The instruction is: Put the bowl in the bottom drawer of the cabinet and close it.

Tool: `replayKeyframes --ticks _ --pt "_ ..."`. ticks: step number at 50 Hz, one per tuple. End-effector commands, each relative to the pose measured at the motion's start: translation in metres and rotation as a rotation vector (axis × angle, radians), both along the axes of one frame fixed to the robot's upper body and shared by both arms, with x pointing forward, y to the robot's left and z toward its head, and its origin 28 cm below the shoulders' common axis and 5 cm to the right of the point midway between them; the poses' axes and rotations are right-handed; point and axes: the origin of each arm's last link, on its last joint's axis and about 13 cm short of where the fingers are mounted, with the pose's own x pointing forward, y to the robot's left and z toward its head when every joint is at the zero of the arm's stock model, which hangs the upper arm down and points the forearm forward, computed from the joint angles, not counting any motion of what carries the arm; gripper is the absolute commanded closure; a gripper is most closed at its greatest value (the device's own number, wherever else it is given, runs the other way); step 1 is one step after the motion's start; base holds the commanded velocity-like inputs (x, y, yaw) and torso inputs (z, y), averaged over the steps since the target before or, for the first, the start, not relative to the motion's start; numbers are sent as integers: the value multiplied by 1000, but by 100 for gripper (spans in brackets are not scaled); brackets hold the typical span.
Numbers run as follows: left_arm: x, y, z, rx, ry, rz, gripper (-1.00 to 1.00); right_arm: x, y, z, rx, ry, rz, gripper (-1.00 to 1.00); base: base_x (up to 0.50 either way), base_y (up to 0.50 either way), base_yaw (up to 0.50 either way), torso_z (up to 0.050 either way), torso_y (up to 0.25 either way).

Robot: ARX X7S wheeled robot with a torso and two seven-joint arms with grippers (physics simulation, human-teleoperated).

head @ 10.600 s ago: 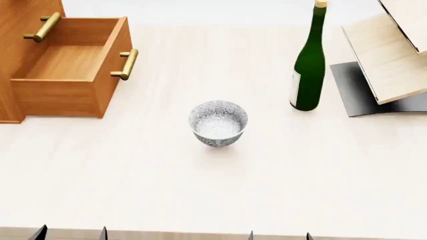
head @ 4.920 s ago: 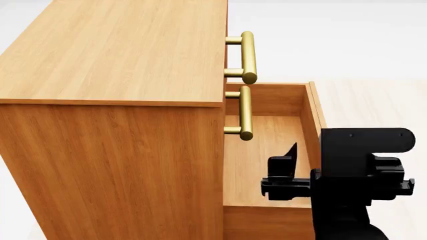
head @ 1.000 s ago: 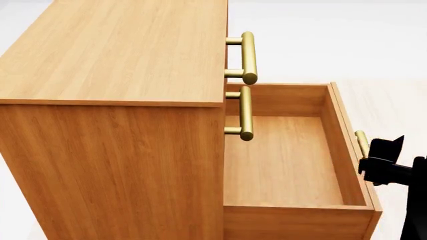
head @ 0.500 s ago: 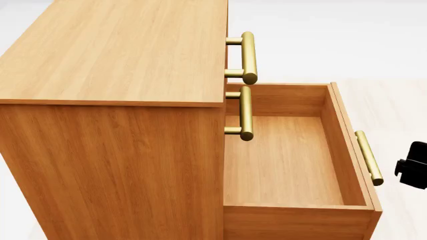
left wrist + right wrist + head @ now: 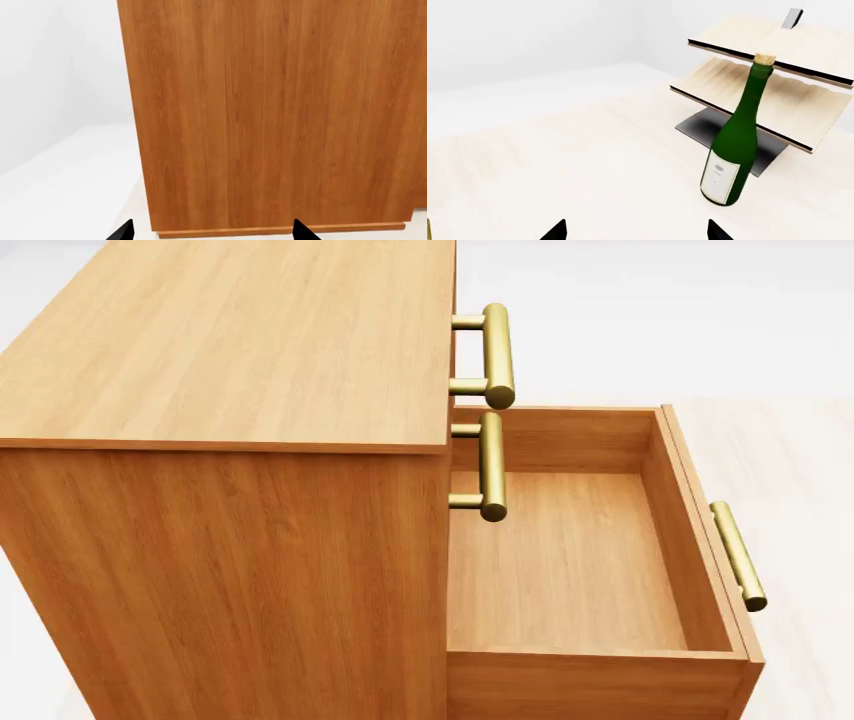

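The cabinet [image 5: 240,340] fills the head view, its bottom drawer [image 5: 567,560] pulled well out and empty, with the brass handle [image 5: 737,555] on its front. The two drawers above are shut. The bowl is out of view in every frame. Neither gripper shows in the head view. My left gripper [image 5: 212,235] is open, its fingertips [image 5: 123,232] spread before the cabinet's plain side panel [image 5: 267,115], with nothing between them. My right gripper [image 5: 636,234] is open and empty above the pale table [image 5: 560,165].
In the right wrist view a green wine bottle [image 5: 730,155] stands upright on the table, ahead of the right gripper. Behind it is a pale slanted wooden rack [image 5: 774,75] on a dark base. White walls lie beyond.
The right gripper, beside the drawer's handle a second ago, has drawn off to the right and left the head view. The drawer stays open where it was.
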Motion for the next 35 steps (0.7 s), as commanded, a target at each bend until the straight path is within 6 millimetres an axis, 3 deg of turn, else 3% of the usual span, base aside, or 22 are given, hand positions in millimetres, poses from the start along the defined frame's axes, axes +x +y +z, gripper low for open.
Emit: replayKeyframes --ticks 1,35 --pt "0 0 0 -4 1 2 -100 -4 -13 -5 31 11 -79 -100 0 0 0 0 0" --pt "1 0 -2 -4 0 1 -100 -17 -33 -28 201 115 -265 -100 0 0 0 0 0"
